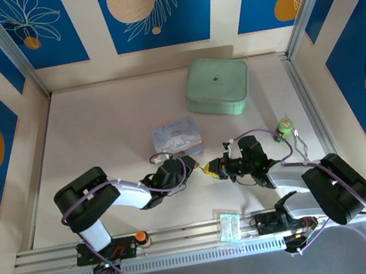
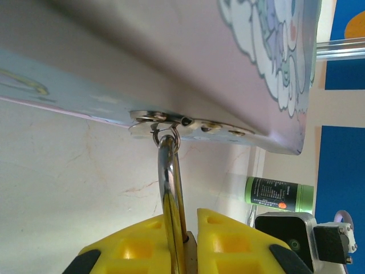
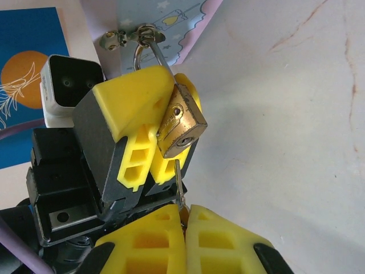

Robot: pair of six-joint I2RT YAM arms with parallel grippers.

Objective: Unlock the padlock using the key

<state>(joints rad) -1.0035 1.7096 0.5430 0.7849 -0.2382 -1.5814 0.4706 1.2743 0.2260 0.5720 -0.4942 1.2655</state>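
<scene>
Right wrist view: we see the brass padlock (image 3: 181, 127) hanging by its shackle (image 3: 149, 48) from the hasp (image 3: 128, 37) of the blue tin (image 3: 165, 14). Its keyhole (image 3: 183, 141) faces down and toward the camera.
Left gripper (image 3: 171, 100): clamped on the padlock body with a yellow finger on either side. In the left wrist view the shackle runs up between those fingers to the hasp.
Right gripper (image 3: 183, 214): closed on the key (image 3: 179, 181), pinching its head, with the thin silver blade pointing up out of the fingertips.
Key tip: just under the lock's lower edge, close beside the keyhole. As far as we can tell it is not in the keyhole.
Step in hand: we judge it to be seating the key, with the turn to follow.
Alignment: we bring the blade onto the keyhole's axis first, nudging the tip sideways onto the slot before pushing, because the lock sits tilted in the left fingers.
Push: we go slowly and straight along the blade. The key is thin and will likely bend or slip in the pinch if it catches the brass edge.
Bracing: we keep the left grip firm so the lock cannot swing on the hasp.
Turn: we rotate only once the blade is fully in.
Top external view: both grippers meet just in front of the tin.
</scene>
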